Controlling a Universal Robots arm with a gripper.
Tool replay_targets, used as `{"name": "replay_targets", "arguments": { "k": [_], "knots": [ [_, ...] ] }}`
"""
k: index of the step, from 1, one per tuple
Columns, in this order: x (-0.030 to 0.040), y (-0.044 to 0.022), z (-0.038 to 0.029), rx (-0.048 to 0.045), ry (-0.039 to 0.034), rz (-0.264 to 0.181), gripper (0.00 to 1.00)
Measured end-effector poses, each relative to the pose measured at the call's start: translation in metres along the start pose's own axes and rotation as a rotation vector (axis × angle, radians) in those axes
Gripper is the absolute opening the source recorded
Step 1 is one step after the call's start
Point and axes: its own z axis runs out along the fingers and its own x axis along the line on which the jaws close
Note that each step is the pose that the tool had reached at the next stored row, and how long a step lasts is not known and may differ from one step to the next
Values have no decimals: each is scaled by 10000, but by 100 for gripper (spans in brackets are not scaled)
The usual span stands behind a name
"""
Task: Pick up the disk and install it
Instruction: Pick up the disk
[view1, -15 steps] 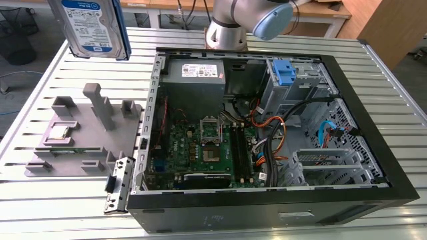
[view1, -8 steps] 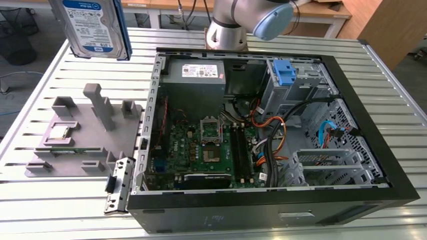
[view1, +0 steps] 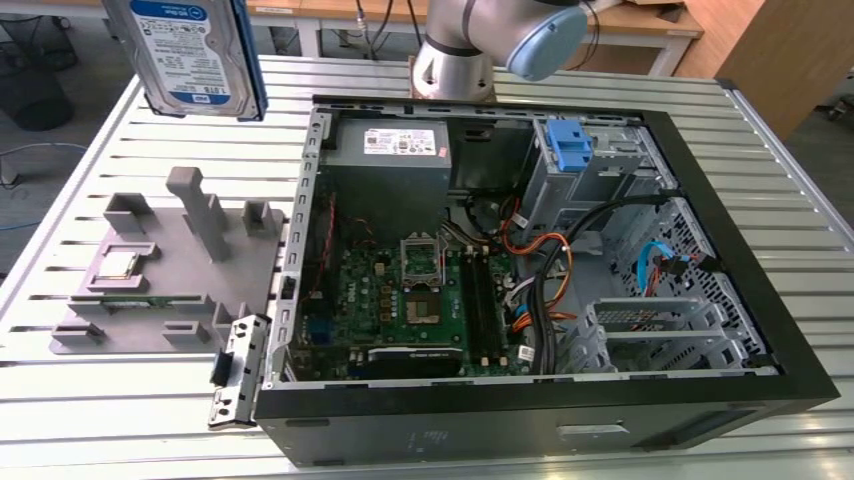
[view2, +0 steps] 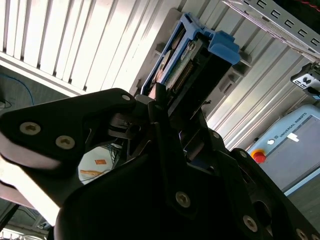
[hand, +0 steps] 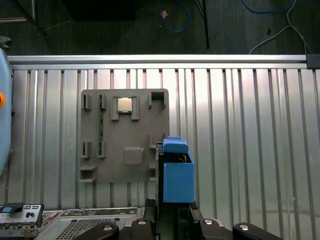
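Note:
The disk (view1: 195, 52), silver with a blue-and-white label and blue side rails, hangs upright in the air above the table's far corner at the exterior view's left, well clear of the open computer case (view1: 747, 250). In both wrist views my black gripper (view2: 167, 102) is shut on the disk (view2: 192, 52), one finger on each flat face. The first wrist view looks down along the disk (hand: 178, 175) from my gripper (hand: 172, 220), with its blue rail end towards the table. The disk hovers beside the grey fixture plate (hand: 125, 135).
The grey fixture plate (view1: 147, 280) with upright pegs holds a small square chip (hand: 124, 104). Inside the case are a motherboard (view1: 400, 300), a grey power supply (view1: 390, 145), a blue latch (view1: 569, 145) on the drive cage and loose cables (view1: 547, 260). The arm's base (view1: 461, 45) stands behind the case.

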Motion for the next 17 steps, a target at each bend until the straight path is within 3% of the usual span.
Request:
{"name": "replay_targets", "arguments": {
  "k": [17],
  "knots": [
    [-4,-101,-8,-1,0,-1,35]
  ]
}}
